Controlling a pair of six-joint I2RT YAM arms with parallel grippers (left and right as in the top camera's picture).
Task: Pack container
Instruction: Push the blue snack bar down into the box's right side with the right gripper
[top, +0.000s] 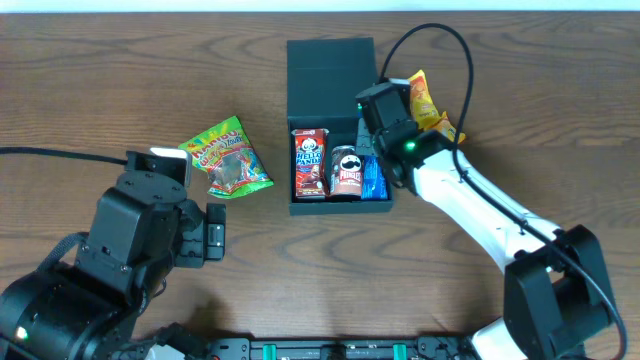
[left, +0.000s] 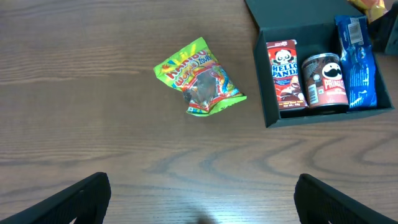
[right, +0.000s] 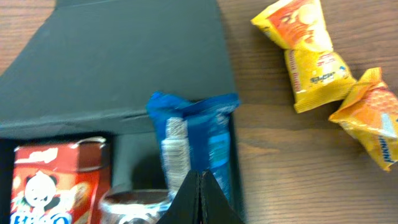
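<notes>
We find the left hand (left: 202, 202) with its fingers (left: 78, 199) spread wide and nothing between them; the left arm (top: 110, 260), dark, sits at the near left. The right hand (right: 199, 193) is closed tight, fingertips meeting. The right arm (top: 480, 215), white, extends diagonally from the near right, wrist angled downward.

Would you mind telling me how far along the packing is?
Done: the Hello Panda box, Pringles can and blue packet sit in the container. In hand: the right gripper is shut at the blue packet; the left gripper is open, empty. Remaining: the gummy bag and yellow packets lie outside.
</notes>
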